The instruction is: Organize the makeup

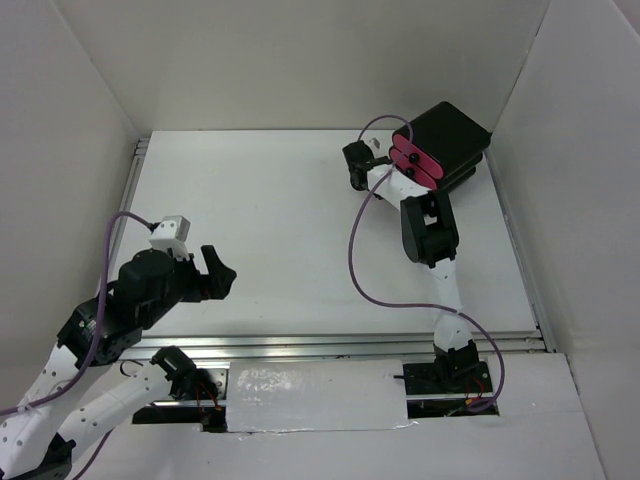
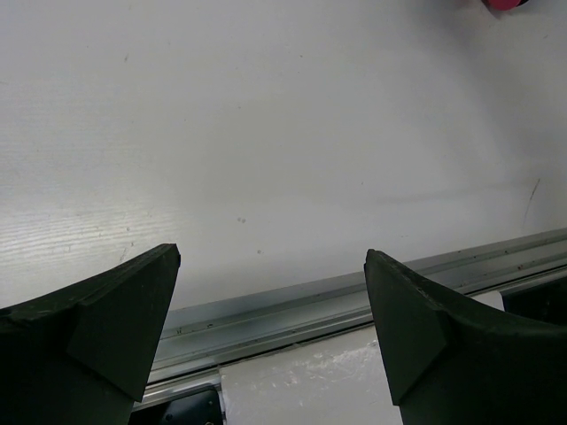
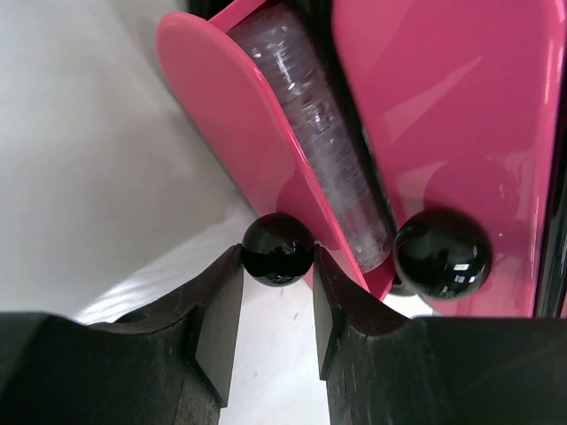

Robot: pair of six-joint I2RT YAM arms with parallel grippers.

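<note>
The clear tube (image 3: 328,133) lies in the black box's (image 1: 455,130) ajar pink drawer (image 3: 230,133), just behind the black knob (image 3: 277,250) pinched by the right jaws. Left jaws gape wide, well apart from the box.

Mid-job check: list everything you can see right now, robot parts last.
Table: one, white, under everything.
Box: one, black, far right corner of the table.
Drawers: three, pink fronts, in the box; one pulled partly open.
Knobs: three seen, black, on the drawer fronts; one on the open drawer, one on each of the others.
Tube: one, clear, lying inside the open drawer.
Rail: one, silver, along the near table edge.
Sheet: one, white, between the arm bases.
Left gripper: black, open, over bare table at the near left.
Right gripper: black, shut on the open drawer's knob.
</note>
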